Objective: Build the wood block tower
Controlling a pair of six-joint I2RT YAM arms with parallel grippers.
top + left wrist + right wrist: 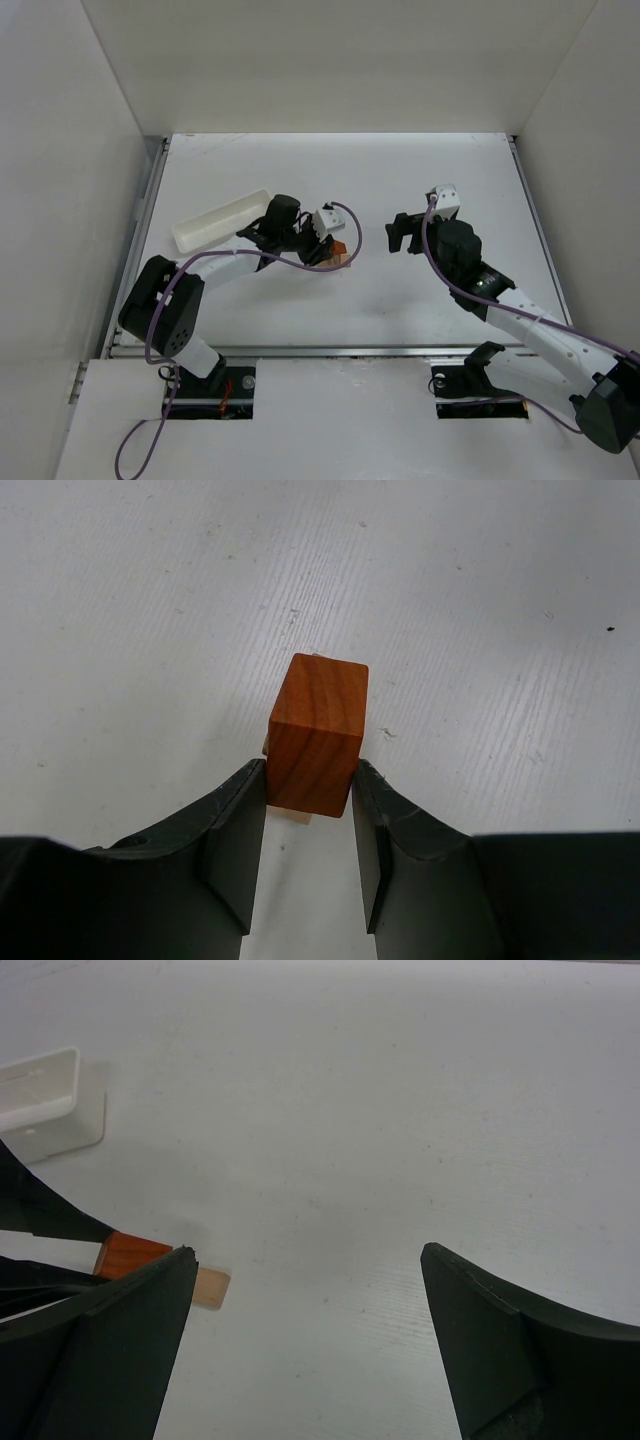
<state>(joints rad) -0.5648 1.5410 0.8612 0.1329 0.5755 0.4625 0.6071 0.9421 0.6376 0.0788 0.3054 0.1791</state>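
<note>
Left claw clamps the reddish-brown block; right claw gapes empty.

The left arm bends forward and rightward over the tabletop, and the left claw pinches a reddish-brown wooden block by its sides near mid-table. A pale tan block peeks out just beneath it. The right arm reaches in from the right, its right claw spread wide, holding nothing. A white tray lies behind the left arm.
</note>
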